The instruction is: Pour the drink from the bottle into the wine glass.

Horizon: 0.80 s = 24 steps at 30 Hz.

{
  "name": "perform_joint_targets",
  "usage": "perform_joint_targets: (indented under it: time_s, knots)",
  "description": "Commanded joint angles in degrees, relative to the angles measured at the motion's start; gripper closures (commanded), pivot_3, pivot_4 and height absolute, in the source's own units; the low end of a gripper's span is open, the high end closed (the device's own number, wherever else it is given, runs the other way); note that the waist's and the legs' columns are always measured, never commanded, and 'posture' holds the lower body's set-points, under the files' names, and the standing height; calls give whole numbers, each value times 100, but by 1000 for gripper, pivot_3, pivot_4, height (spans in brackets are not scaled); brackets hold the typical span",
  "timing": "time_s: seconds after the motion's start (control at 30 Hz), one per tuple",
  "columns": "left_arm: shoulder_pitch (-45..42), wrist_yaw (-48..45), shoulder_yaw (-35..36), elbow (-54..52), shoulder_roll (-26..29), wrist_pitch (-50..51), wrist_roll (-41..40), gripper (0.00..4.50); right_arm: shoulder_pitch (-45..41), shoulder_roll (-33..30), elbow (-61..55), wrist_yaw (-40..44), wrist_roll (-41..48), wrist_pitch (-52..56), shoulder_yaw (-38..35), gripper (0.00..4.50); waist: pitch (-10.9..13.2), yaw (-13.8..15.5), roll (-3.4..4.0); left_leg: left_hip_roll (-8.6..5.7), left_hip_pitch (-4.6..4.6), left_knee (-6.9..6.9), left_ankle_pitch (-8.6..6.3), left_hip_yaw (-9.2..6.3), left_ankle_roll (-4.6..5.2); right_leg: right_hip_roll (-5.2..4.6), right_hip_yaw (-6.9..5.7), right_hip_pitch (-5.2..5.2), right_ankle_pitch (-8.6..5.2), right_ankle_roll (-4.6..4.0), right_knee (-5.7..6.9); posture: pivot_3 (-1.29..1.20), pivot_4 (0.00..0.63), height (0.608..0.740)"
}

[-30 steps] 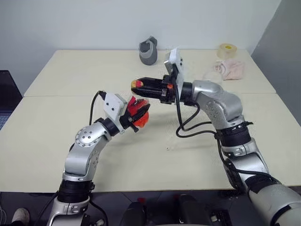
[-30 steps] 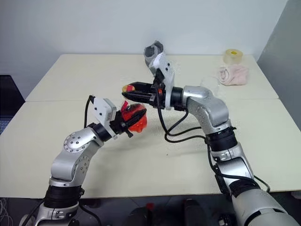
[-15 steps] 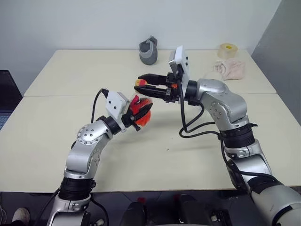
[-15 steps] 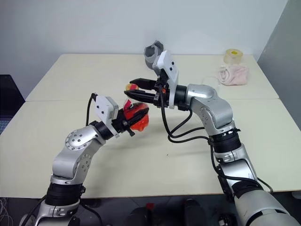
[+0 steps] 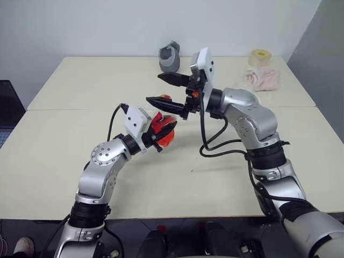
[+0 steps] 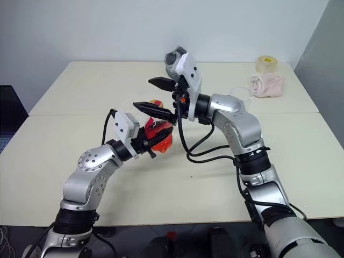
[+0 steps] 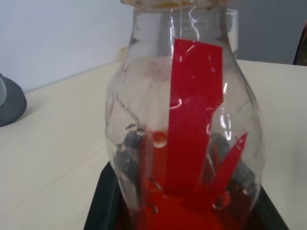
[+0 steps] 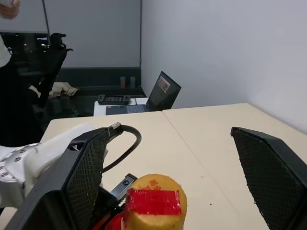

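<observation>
My left gripper (image 5: 160, 133) is shut on the bottle (image 5: 163, 128), a small clear one with a red label band, holding it above the table (image 5: 64, 134). The drink (image 7: 182, 211) pools red in the bottle's (image 7: 144, 120) lower part. The yellowish cap (image 8: 153, 201) sits on the neck. My right gripper (image 5: 154, 88) hangs wide open just over the cap (image 5: 166, 98), one finger above and one beside it, touching nothing. In the right wrist view its fingers (image 8: 84, 172) stand far apart on either side of the cap. A clear glass rim (image 7: 231, 26) shows behind the bottle, perhaps the wine glass.
A grey object (image 5: 170, 58) stands at the table's back middle. A tape roll (image 5: 259, 56) and a pink cloth (image 5: 262, 79) lie at the back right. An open laptop (image 8: 163, 91) sits on a desk beyond the table's left end.
My right gripper was shut around the bottle's cap and has opened wide, its fingers spreading apart while the wrist rolled. The cap remains on the bottle. The left gripper and bottle stayed in place.
</observation>
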Motion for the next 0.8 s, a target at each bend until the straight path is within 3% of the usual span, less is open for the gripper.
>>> perform_joint_targets:
  time_s: [0.03,0.33,0.53,0.8]
  knots:
    - [-146,26,17,-103,-19,-131,12,3188,-112,42,69,-114,-224,-343,3,169,0,0,0,0,0,0,0,1,0,0,0,0,0,0,0,0,150,740]
    - [-142,27,11,-118,-42,-138,19,3188,127,-426,-82,-25,-309,-217,-224,169,0,3,0,0,-1,0,0,3,0,0,1,0,0,0,-1,0,150,740]
    - [-135,15,24,-107,-37,-141,7,3188,432,-978,-639,250,174,323,-482,169,0,19,0,0,-2,1,0,3,1,0,2,0,0,0,-2,0,150,740]
    - [-221,-28,-6,-23,-81,-157,-11,3188,439,-664,-895,145,671,757,-484,169,0,-19,0,-1,4,-4,-1,8,1,6,3,1,0,0,0,0,150,740]
